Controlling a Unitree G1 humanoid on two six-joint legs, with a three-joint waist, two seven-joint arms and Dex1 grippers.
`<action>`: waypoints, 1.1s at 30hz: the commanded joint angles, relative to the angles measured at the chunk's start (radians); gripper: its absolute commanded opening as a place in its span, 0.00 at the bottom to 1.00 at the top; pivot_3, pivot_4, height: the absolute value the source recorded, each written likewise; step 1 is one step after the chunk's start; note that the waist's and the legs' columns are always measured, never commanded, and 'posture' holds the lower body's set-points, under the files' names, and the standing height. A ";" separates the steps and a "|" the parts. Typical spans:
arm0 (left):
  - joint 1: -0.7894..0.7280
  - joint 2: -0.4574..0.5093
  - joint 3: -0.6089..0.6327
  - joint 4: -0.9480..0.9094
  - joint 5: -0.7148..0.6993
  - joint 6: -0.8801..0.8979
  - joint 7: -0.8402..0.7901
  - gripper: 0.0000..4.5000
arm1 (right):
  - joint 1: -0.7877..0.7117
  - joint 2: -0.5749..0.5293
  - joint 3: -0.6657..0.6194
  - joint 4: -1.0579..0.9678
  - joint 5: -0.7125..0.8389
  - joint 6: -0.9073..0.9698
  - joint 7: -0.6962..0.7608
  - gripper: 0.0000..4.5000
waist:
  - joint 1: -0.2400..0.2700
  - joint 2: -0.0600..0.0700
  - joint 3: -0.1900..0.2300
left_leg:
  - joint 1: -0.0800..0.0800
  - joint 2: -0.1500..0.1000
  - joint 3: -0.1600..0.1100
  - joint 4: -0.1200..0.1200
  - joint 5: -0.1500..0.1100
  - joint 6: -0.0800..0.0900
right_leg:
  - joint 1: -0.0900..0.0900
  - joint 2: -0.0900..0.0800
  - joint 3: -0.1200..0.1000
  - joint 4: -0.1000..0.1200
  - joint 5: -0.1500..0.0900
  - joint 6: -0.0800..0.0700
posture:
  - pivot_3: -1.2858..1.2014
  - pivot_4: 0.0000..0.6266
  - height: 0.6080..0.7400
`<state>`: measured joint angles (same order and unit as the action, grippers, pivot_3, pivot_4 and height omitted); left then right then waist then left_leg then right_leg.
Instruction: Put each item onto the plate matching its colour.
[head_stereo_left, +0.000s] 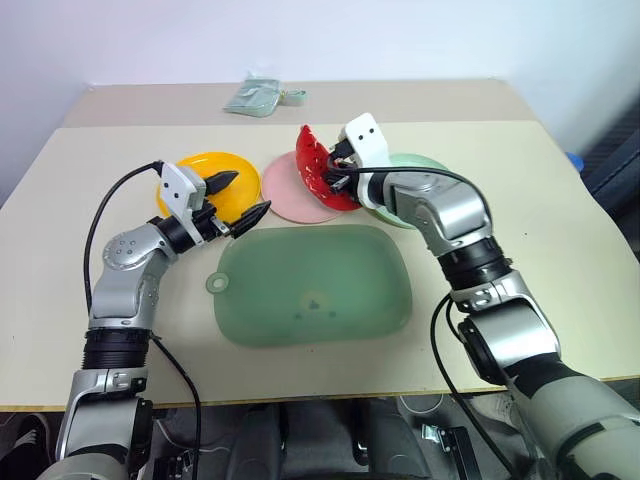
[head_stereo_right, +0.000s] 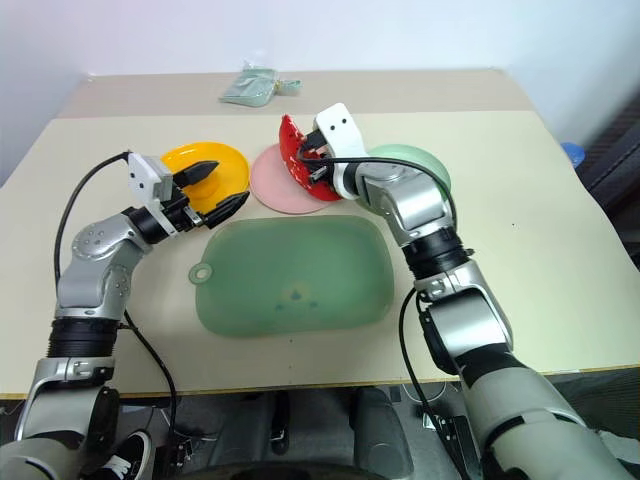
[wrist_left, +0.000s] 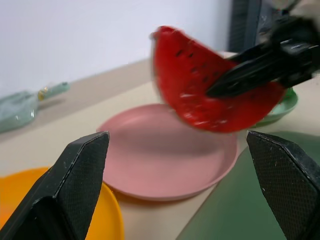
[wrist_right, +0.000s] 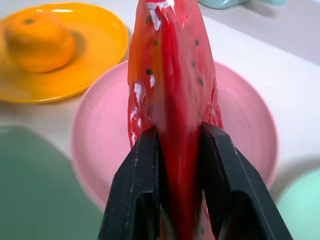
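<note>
One watermelon wedge (wrist_right: 172, 95) stands on edge above pink plate (wrist_right: 240, 125).

The red watermelon wedge (wrist_right: 170, 100), seeded and glossy, is hanging on edge above the pink plate (wrist_right: 240, 125). The orange (wrist_right: 37, 35) is sitting on the yellow-orange plate (wrist_right: 100, 45). The mint green plate (head_stereo_right: 425, 165) is lying beside the pink one.
</note>
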<state>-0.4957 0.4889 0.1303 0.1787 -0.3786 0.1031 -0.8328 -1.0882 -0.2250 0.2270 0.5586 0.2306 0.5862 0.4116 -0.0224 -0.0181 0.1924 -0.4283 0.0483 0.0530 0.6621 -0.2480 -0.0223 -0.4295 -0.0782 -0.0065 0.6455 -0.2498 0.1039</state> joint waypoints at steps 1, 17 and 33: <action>0.018 0.011 0.022 -0.015 0.002 -0.034 -0.002 1.00 | -0.077 0.044 -0.039 0.188 -0.047 -0.207 0.030 0.13 | 0.001 0.000 0.000 | 0.000 0.000 0.000 0.000 0.000 0.000 | 0.000 0.000 0.000 0.000 0.000 0.000 | 0.52 0.24 1.00; 0.047 0.049 0.050 -0.015 -0.085 -0.076 -0.173 1.00 | 0.061 -0.083 -0.260 -0.266 0.115 -0.207 0.293 0.99 | 0.013 0.000 0.000 | 0.000 0.000 -0.001 0.000 0.000 0.000 | 0.001 -0.001 -0.001 0.000 0.000 0.000 | 0.52 0.24 1.00; 0.148 0.173 0.055 -0.138 -0.185 0.028 -0.380 1.00 | 0.803 -0.462 -0.319 -1.009 0.307 -0.215 0.632 0.99 | 0.014 0.001 0.001 | 0.002 0.000 0.000 0.000 0.000 0.000 | 0.002 -0.001 0.000 -0.001 -0.001 -0.001 | 0.52 0.24 1.00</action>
<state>-0.3428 0.6610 0.1792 0.1018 -0.5561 0.1342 -1.2252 -0.2801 -0.6608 -0.0782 -0.4083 0.5330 0.4079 1.0134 -0.0079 -0.0171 0.1931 -0.4268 0.0482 0.0529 0.6632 -0.2481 -0.0226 -0.4271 -0.0796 -0.0066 0.6443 -0.2506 0.1026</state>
